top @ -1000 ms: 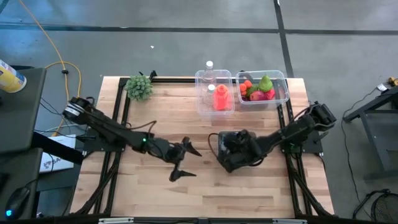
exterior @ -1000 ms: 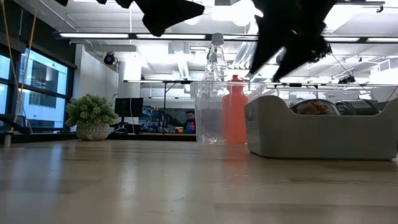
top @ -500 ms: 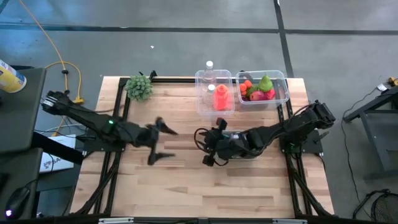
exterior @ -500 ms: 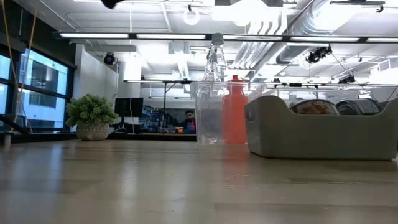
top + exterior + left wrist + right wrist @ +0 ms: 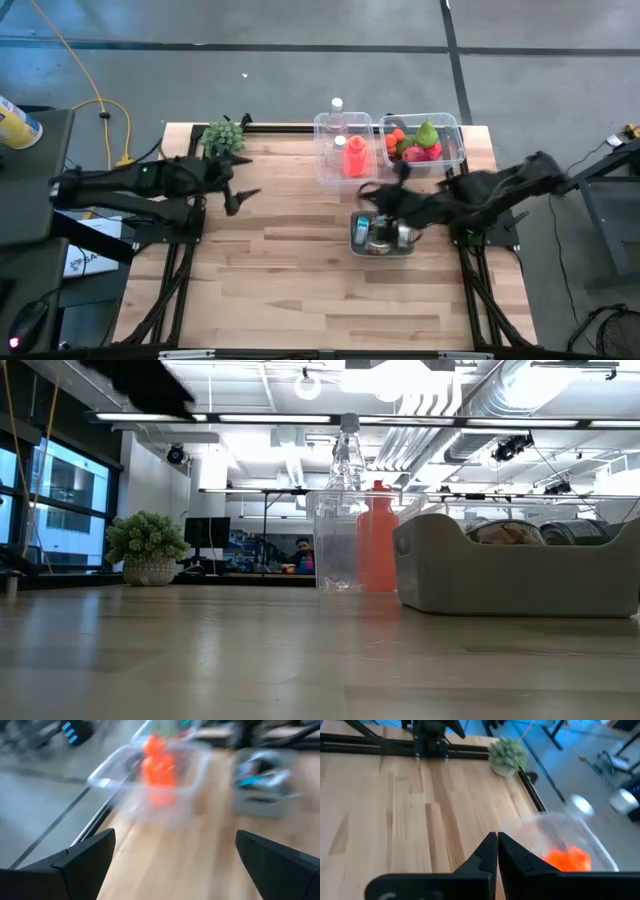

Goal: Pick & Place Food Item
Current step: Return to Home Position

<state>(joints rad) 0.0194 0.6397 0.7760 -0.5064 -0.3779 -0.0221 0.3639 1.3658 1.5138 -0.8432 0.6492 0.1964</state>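
Food items [image 5: 415,145], red, green and orange, lie in a clear tub [image 5: 455,150] at the far right of the table. A grey bin [image 5: 382,248] with cans and a packet stands mid-right; it also shows as the grey bin [image 5: 510,575] in the low view. My right gripper [image 5: 368,190] hovers just beyond the bin's far side, shut with nothing in it; in its wrist view the right gripper [image 5: 496,842] has its fingers pressed together. My left gripper [image 5: 238,192] hangs open over the far left of the table, the left gripper [image 5: 175,834] spread wide.
A second clear tub [image 5: 345,160] holds an orange bottle [image 5: 354,158] and a clear bottle [image 5: 337,106]. A small potted plant [image 5: 224,140] stands at the far left corner. Bare wooden tabletop [image 5: 300,290] spans the near half.
My left gripper has drawn back from the table's middle toward the far left, staying open. My right gripper has swung off the grey bin toward the left, then back toward the far edge beside the bin, and has shut on nothing.
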